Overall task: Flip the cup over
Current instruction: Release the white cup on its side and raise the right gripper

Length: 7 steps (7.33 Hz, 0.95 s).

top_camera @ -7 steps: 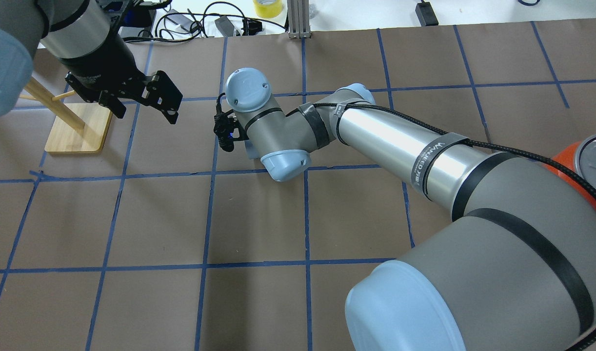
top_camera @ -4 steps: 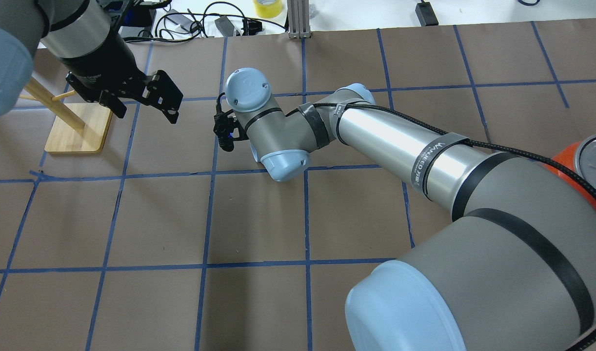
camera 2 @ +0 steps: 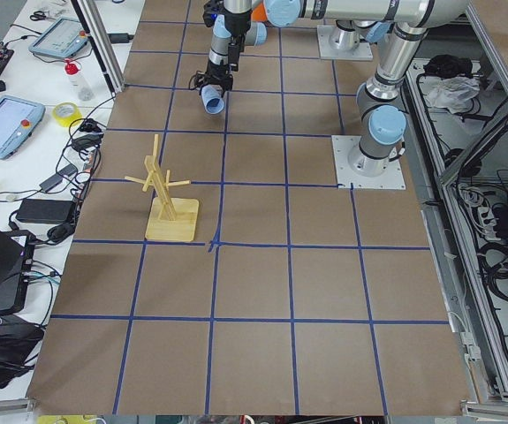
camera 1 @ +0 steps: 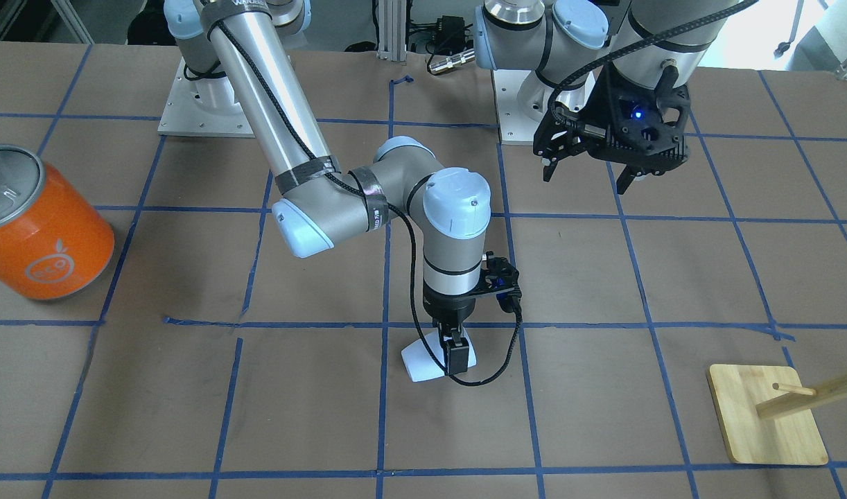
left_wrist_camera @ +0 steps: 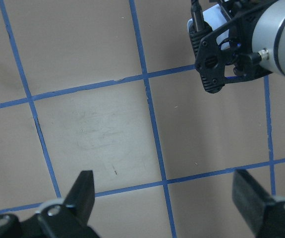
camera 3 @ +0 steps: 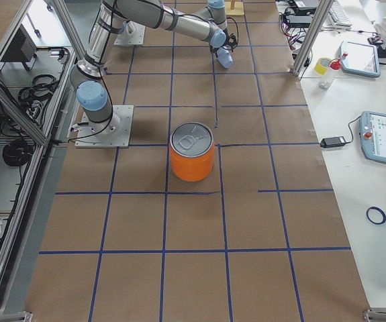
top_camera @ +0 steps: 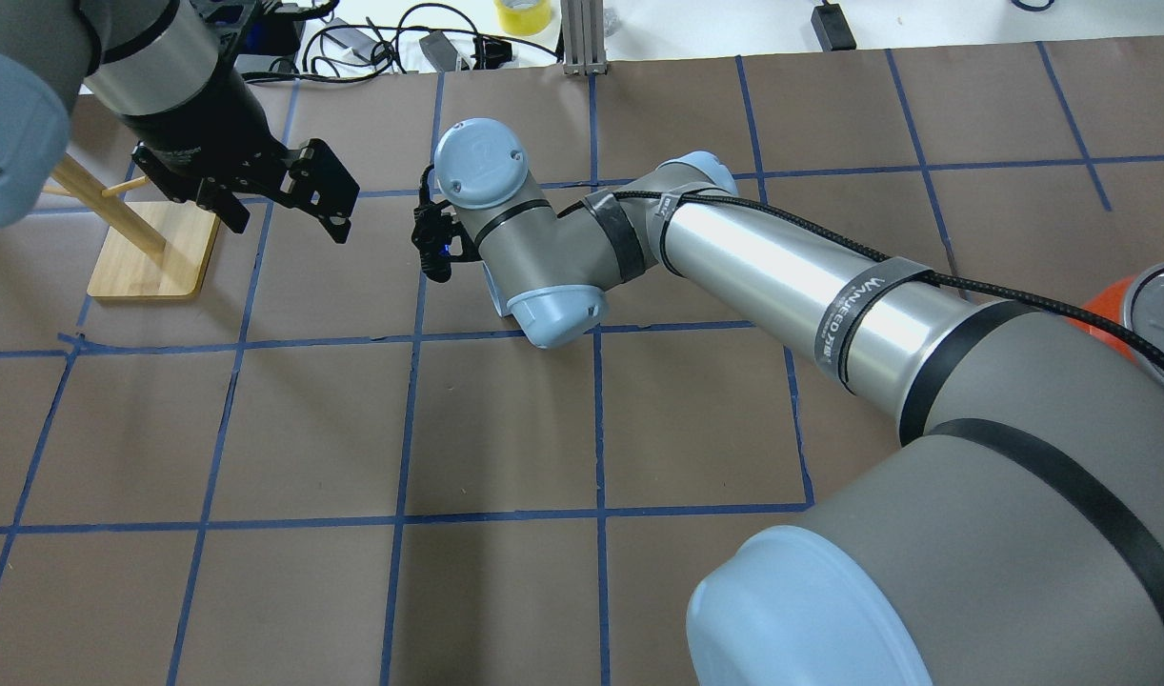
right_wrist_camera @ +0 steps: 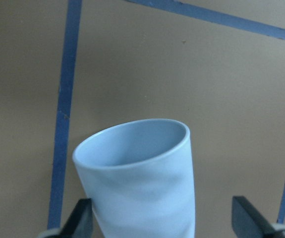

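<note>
The cup [camera 1: 420, 364] is a small pale blue-white tumbler, tilted on its side near the table's middle. My right gripper [camera 1: 455, 360] points nearly straight down and is open over it, one finger across its front. In the right wrist view the cup [right_wrist_camera: 142, 183] sits between the fingers [right_wrist_camera: 83, 220], its open mouth turned toward the camera and its bluish inside showing. It also shows in the left view [camera 2: 212, 104] and the right view [camera 3: 225, 60]. I cannot tell whether it touches the table. My left gripper [top_camera: 282, 219] is open and empty, hovering above the table apart from the cup.
A large orange can [camera 1: 42, 229] with a silver top stands on my right side of the table. A wooden peg rack [top_camera: 153, 252] on a square base stands on my left, beside the left gripper. Cables [top_camera: 401, 38] lie beyond the far edge.
My right wrist has risen a little. The left arm has not moved.
</note>
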Motion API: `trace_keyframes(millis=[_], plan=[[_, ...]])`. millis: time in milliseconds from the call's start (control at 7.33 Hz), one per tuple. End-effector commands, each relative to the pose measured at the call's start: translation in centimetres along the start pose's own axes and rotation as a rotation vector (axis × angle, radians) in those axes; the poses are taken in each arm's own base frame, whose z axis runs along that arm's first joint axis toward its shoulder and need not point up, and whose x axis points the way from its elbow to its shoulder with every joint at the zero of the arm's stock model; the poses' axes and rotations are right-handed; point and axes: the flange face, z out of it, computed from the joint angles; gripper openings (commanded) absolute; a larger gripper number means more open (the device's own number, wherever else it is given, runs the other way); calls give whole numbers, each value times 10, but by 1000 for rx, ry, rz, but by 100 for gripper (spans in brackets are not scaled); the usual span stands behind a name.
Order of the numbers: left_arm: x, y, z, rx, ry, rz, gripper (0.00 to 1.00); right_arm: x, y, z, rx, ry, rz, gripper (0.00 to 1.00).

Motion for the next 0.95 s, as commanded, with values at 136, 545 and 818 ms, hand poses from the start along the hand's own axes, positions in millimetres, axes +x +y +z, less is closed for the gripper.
trace_keyframes(millis=[136,545,818], plan=[[0,0,0,5,-2,3,100,27,61,-89,-47,26,384,100],[0,0,0,5,-2,5,100,57,165,-136,-100,13,921,100],[0,-1,0,3,-1,3,100,44,189,-164,-183,-43,1275,100]])
